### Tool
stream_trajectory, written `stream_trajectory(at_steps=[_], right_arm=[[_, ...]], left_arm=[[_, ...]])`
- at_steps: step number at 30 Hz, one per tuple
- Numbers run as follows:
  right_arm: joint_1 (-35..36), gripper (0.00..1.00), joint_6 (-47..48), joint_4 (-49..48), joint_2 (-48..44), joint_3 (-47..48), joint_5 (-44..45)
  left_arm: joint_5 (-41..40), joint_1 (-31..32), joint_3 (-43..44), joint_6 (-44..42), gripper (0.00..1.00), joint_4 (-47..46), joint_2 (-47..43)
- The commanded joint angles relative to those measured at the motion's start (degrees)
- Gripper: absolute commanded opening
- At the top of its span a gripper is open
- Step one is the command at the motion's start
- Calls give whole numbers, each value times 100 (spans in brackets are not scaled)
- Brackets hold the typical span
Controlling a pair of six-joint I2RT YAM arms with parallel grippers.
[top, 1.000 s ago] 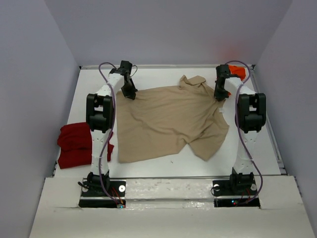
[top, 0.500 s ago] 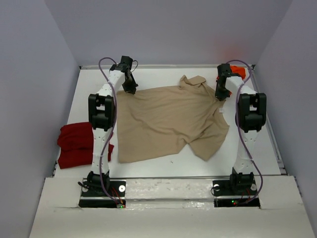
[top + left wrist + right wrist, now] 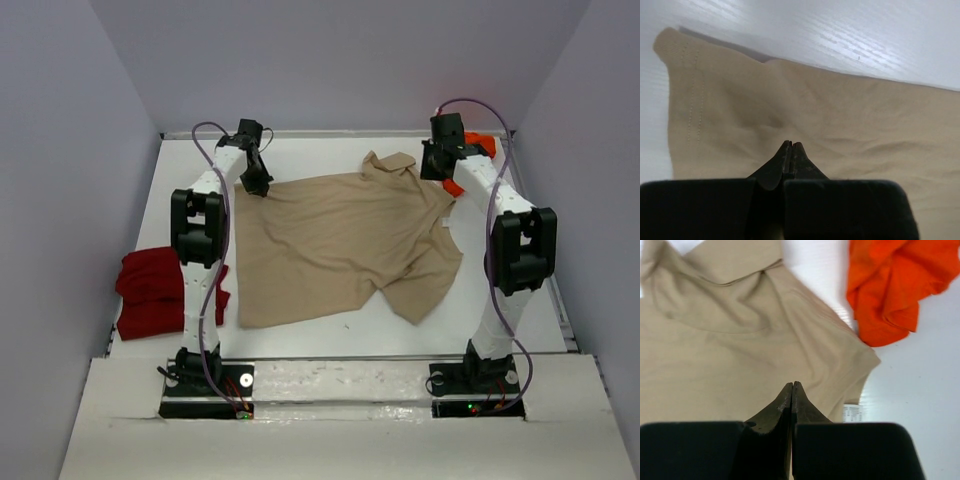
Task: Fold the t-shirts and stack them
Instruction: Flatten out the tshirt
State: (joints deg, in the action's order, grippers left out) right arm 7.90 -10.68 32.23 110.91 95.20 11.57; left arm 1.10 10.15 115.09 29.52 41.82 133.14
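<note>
Large tan collared cloth shirt (image 3: 345, 245): spread mid white table (image 3: 330, 150); we judge it light, limp, bunching easily, best pinched at its far corners. Left gripper (image 3: 791, 146), right gripper (image 3: 792, 385): jaws closed, empty, above those corners. Crumpled orange shirt (image 3: 890, 285) far right; dark red shirt (image 3: 150, 290) near left

table (image 3: 330, 338) | tan t-shirt (image 3: 340, 240) spread centre | red t-shirt (image 3: 150, 292) left, seemingly folded | orange t-shirt (image 3: 483, 146) far-right corner
</note>
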Motion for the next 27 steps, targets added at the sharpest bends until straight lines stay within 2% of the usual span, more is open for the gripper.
stream_trajectory(at_steps=[1,8,12,15,19,20,21,23,25,26,27], right_arm=[[300,0,127,-261,-271,104,-50],[1046,0,180,-173,-992,60,11],[1301,0,233,-85,-1186,8,161],[1363,0,241,-76,-1186,-80,222],[1425,0,242,-94,-1081,-133,240],[1425,0,259,-94,-1037,-133,240],[1425,0,268,-94,-976,-150,266],[1486,0,268,-85,-931,-186,258],[1486,0,268,-94,-922,-203,266],[1538,0,268,-85,-931,-212,275],[1539,0,277,-85,-949,-230,319]], left_arm=[[-471,4,443,-156,0,114,-370],[-137,4,1700,-148,0,800,625],[22,13,851,-60,0,336,161],[21,31,218,-43,0,-51,-515],[-188,170,-275,-165,1,-313,-1086],[-311,206,-468,-200,6,-480,-1271],[-443,224,-844,-218,16,-621,-1438],[-436,242,-1206,-253,26,-939,-1843],[-409,242,-1217,-280,31,-878,-1932],[-401,233,-1217,-280,38,-825,-1932],[-444,241,-1208,-271,38,-764,-1932]])
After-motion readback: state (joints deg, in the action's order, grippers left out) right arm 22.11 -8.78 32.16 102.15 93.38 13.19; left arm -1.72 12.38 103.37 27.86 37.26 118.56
